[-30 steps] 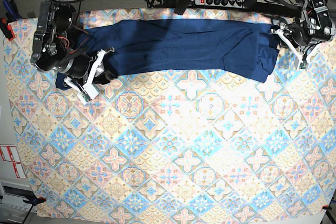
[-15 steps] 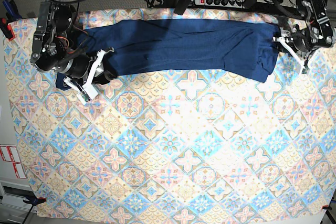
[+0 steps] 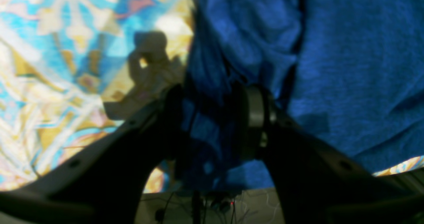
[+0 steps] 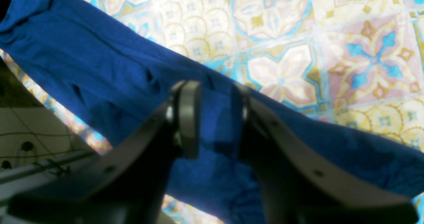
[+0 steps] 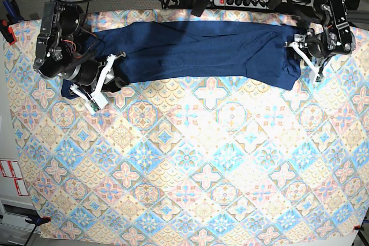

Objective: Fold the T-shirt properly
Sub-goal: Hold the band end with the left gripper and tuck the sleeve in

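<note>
T-shirt (image 5: 202,53), dark navy, long-sleeved, lies as a long narrow band along the far edge of the table (image 5: 190,165), over the pastel tile-patterned tablecloth (image 5: 184,142). Long axis runs left–right across the scene, already folded lengthwise by the look of it.

Each arm sits at one short end. Right gripper (image 5: 106,79) at the band's left end; left gripper (image 5: 305,56) at its right end. Neither arm is nearer the middle; the whole body of the shirt stretches between them.

Right wrist view: jaws of the right gripper (image 4: 207,118) hang part open above the blue cloth, nothing pinched between the pads. Left wrist view: jaws of the left gripper (image 3: 212,124) likewise part open above a dark fold of the shirt (image 3: 347,68), cloth showing through the gap. View is blurry, so how deep the bite will go is unclear.

Judgement: the next move turns on that left–right axis. Once both ends are held, one end probably gets carried along the axis over the other to halve the length. Risk: thin knit sags in the middle or slips from a shallow pinch.
</note>
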